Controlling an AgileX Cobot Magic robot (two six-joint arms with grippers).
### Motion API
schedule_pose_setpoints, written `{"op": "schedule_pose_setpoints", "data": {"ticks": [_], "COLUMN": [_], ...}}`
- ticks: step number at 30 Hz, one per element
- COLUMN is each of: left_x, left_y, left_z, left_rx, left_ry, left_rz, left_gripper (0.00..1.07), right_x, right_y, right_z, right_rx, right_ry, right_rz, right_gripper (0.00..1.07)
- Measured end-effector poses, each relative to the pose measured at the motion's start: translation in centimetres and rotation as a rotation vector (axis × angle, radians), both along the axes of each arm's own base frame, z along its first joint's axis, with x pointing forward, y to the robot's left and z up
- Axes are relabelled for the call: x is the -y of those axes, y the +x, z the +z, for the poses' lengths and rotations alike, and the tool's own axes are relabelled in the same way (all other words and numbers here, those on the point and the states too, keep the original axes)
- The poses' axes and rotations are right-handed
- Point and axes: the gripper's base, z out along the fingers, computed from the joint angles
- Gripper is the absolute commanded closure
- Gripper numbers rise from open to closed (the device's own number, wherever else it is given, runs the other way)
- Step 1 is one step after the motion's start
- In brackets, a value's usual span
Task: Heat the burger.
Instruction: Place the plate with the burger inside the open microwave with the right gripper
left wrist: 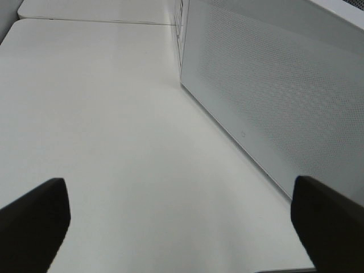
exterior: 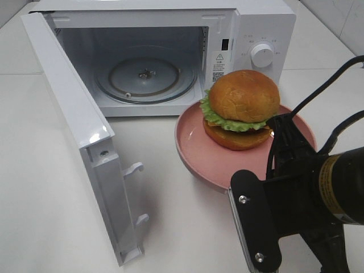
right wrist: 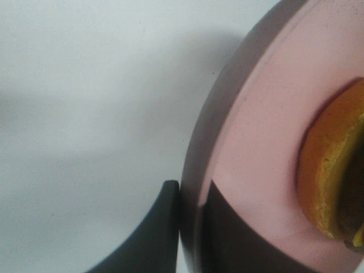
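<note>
- The white table goes under everything
- The white microwave sits at the back of the table, and its inside is bare but for the tray
- Its door swings wide open to the left, with two small hooks on its edge
- The black right arm comes in from the lower right corner and reaches over the near side of the plate
- The pink plate is out in front of the microwave, on the right, just past the open mouth
- The burger sits on the plate, not in the microwave; it has a shiny brown bun, green lettuce sticking out and a dark patty in the middle
- The round glass tray lies flat on the microwave floor
- The right pincer is squeezed narrow on the plate's rim, with one finger outside the rim and the other on the pink inside, near the burger
- The left pincer is spread wide with nothing in it; it hangs over bare table beside the microwave door's dotted outer face
- The white knob is on the microwave's front, just above the burger in the high view
</note>
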Motion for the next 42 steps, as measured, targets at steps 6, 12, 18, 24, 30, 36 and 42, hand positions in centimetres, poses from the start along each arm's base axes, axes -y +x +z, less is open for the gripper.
{"op": "schedule_pose_setpoints", "data": {"ticks": [6, 12, 18, 24, 30, 36, 42], "left_x": [0.0, 0.0, 0.0, 0.0, 0.0, 0.0, 0.0], "left_y": [0.0, 0.0, 0.0, 0.0, 0.0, 0.0, 0.0], "left_z": [0.0, 0.0, 0.0, 0.0, 0.0, 0.0, 0.0], "left_rx": [0.0, 0.0, 0.0, 0.0, 0.0, 0.0, 0.0], "left_ry": [0.0, 0.0, 0.0, 0.0, 0.0, 0.0, 0.0], "left_rz": [0.0, 0.0, 0.0, 0.0, 0.0, 0.0, 0.0], "left_gripper": [0.09, 0.09, 0.09, 0.09, 0.09, 0.09, 0.09], "right_x": [-0.7, -0.6, 0.4, 1.7, 2.5, 2.7, 2.4], "right_y": [-0.1, 0.0, 1.0, 2.2, 2.7, 3.1, 4.3], "right_z": [0.2, 0.0, -0.2, -0.3, -0.4, -0.4, 1.0], "right_rx": [0.033, 0.04, 0.018, -0.003, -0.014, -0.012, 0.003], "right_ry": [0.005, -0.04, -0.061, -0.092, -0.123, -0.099, -0.046], "right_rz": [0.138, 0.2, 0.207, 0.232, 0.266, 0.311, 0.291], "right_gripper": [1.07, 1.07, 1.07, 1.07, 1.07, 1.07, 1.07]}}
